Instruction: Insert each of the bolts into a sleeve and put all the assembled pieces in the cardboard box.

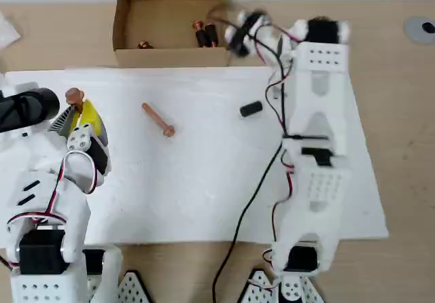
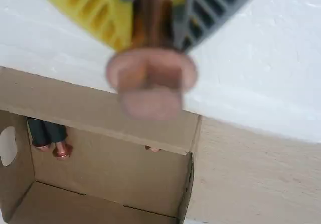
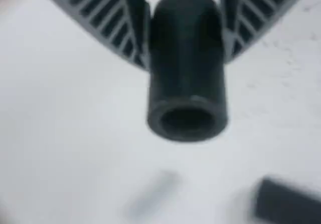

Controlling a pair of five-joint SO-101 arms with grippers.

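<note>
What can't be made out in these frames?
- High view: right gripper is smeared by blur beside the box; its sleeve is unreadable there.
- High view: the box's near wall hides part of its floor, so the count of pieces inside is unsure.
- Left wrist view: left gripper covers the shank of the bolt; length unknown.
- Right wrist view: pale streak too blurred to identify.

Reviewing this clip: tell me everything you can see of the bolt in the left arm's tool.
The bolt is copper-coloured, metal by its look, with a flanged hexagonal head and a straight shank. The left tool is shut on the shank, a yellow finger and a grey finger on either side. The head sticks out past them, toward the cardboard box. What shows of the shank is bare.
</note>
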